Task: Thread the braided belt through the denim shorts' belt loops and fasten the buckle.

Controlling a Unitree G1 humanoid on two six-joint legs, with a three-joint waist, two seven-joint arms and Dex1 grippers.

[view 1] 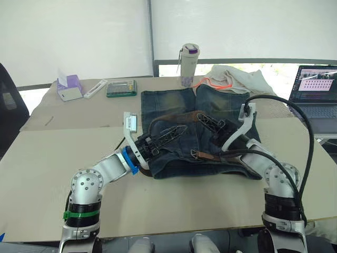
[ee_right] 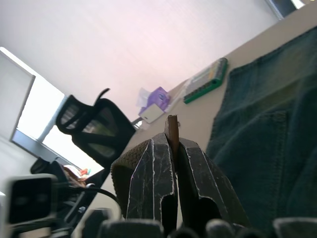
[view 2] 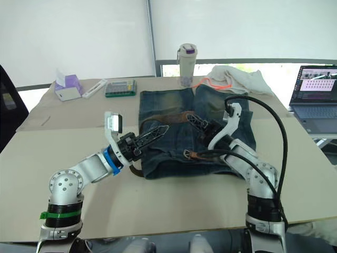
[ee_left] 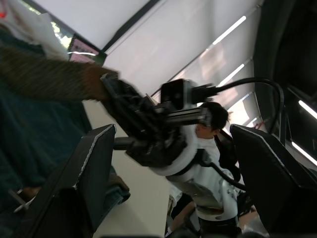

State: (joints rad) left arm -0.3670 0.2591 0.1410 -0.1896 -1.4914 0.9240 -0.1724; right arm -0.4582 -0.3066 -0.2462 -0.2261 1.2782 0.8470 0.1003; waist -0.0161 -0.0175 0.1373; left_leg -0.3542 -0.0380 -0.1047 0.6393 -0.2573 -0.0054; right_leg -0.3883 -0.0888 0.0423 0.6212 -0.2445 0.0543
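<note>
Nearest of all, the denim shorts (view 1: 197,134) lay flat on the counter (view 1: 63,174), waistband toward the near edge, legs pointing far. Across them ran the braided belt (view 1: 174,117), a brown strap arcing over the upper denim, and its buckle (view 1: 201,154) sat silver on the waistband at the near right. Over the left half of the shorts hovered the left pincer (view 1: 176,132), fingers spread wide, nothing between them. On the right, the right pincer (ee_right: 171,144) was clamped narrow on the belt, with a brown strap end poking up between its closed fingers (ee_right: 148,173). Whether the belt passed through any belt loops, I couldn't tell from here. Farther back stood a tumbler (view 1: 189,64), a white cloth (view 1: 234,78) with orange cord to its right, a green box (view 1: 121,87) and a purple tissue box (view 1: 70,84) to the left. At the far right sat an open laptop (view 1: 316,89).
</note>
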